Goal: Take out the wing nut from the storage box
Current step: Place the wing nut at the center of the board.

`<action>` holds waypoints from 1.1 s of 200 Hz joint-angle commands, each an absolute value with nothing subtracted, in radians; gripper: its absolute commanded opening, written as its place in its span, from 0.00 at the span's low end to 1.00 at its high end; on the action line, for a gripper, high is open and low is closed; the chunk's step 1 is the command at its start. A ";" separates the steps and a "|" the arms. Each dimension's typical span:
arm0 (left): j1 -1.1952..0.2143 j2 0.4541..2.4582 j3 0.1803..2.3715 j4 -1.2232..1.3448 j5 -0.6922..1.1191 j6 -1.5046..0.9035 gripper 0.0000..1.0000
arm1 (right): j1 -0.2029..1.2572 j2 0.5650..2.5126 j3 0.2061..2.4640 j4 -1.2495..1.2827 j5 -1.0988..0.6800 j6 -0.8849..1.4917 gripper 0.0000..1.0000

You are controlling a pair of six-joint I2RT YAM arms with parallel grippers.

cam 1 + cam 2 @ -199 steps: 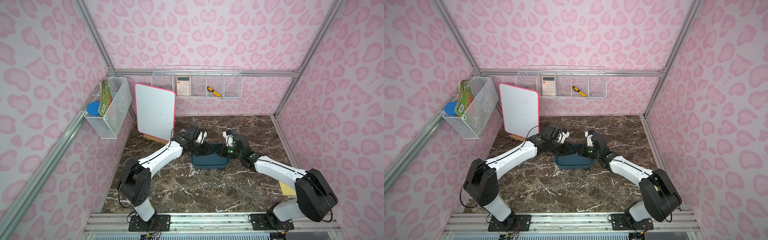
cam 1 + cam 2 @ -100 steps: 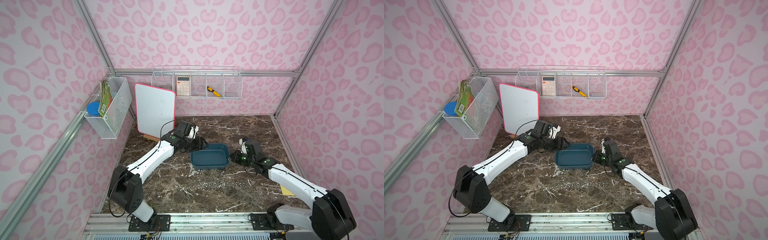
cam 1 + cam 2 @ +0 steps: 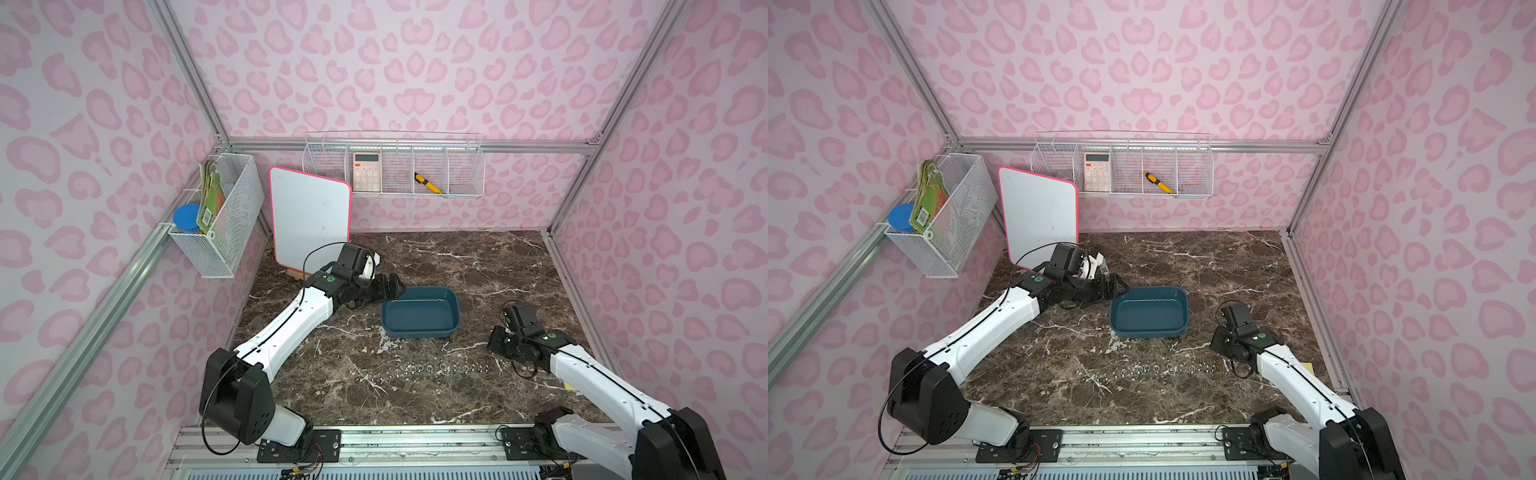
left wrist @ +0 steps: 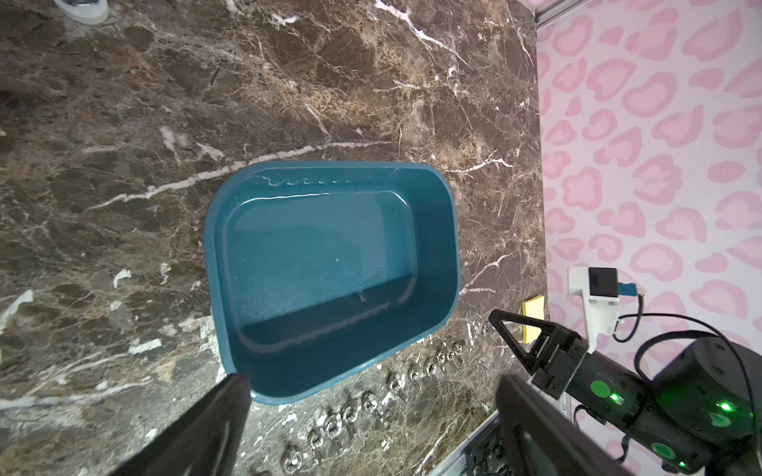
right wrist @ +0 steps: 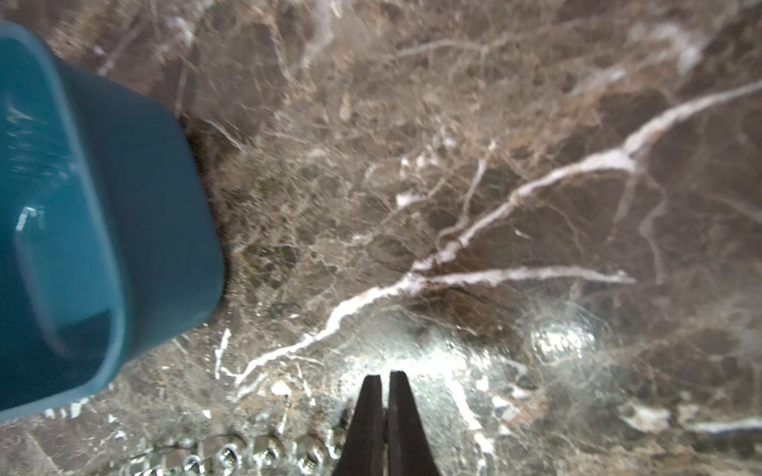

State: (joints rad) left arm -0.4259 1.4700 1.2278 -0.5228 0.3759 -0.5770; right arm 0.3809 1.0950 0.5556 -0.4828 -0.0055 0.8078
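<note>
Brown marble surface (image 3: 465, 266), enclosed by pink-patterned walls, carries the storage box (image 3: 419, 331) upright near its middle. A row of small metal fasteners (image 3: 440, 368) lies just in front of the box's near wall, and which of them is the wing nut cannot be told. Left hand (image 3: 392, 286) hovers at the box's far left corner with fingers spread wide apart; right hand (image 5: 382, 376) sits low over the surface at the row's right end, clear of the box, fingers pressed together.
</note>
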 commanded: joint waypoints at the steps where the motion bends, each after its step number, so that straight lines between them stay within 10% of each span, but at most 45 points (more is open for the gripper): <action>1: -0.423 1.460 1.226 -0.537 0.359 -0.578 0.98 | 0.380 1.110 0.540 -0.523 0.001 0.827 0.00; 106: -0.420 1.464 1.232 -0.575 0.280 -0.590 0.98 | 0.382 1.166 0.494 -0.474 -0.018 0.816 0.00; 220: -0.419 1.635 1.335 -0.723 0.209 -0.615 0.81 | 0.476 1.044 0.671 -0.486 0.042 0.763 0.55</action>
State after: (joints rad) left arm -0.4191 1.5902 1.3014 -0.6395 0.2600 -0.5972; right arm 0.4343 1.0679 0.6182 -0.5190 0.0116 0.7959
